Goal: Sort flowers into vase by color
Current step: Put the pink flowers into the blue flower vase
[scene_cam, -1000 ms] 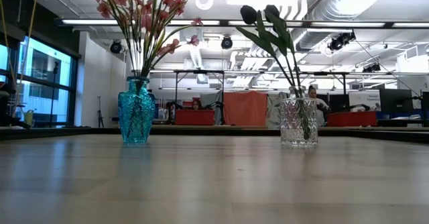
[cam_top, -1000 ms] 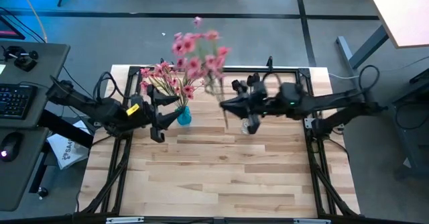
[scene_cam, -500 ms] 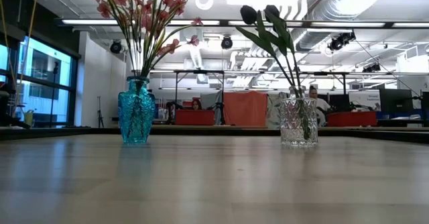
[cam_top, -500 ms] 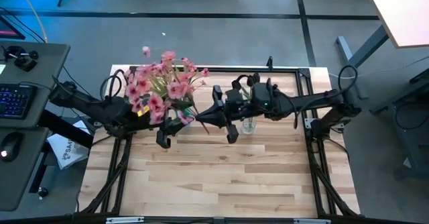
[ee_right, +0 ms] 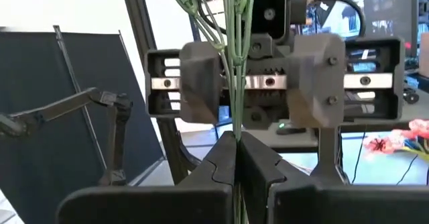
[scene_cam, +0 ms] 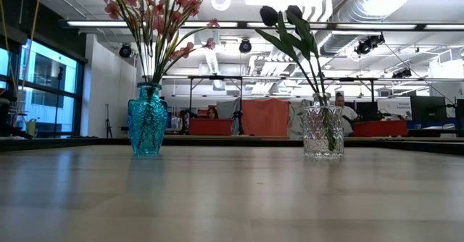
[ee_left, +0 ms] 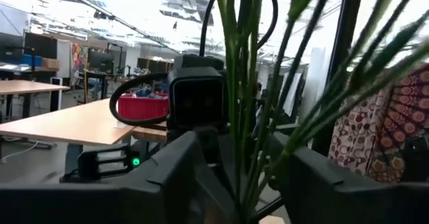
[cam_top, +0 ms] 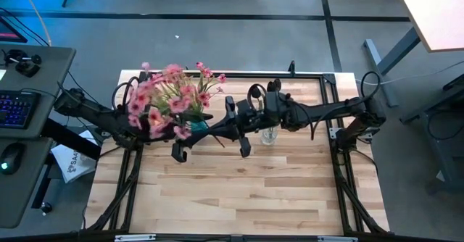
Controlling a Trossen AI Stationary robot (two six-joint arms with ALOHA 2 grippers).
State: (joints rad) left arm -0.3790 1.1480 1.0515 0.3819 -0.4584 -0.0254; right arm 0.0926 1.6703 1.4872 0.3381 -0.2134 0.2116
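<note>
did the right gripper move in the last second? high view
Yes. The right gripper has travelled toward the picture's left, away from the clear glass vase, and now sits at the pink flowers, jaws shut on their stems.

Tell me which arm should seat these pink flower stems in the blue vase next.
Left, probably. The right end effector is shut on the green stems by the blue vase, while the left end effector stands open around those stems, gripping nothing.
</note>
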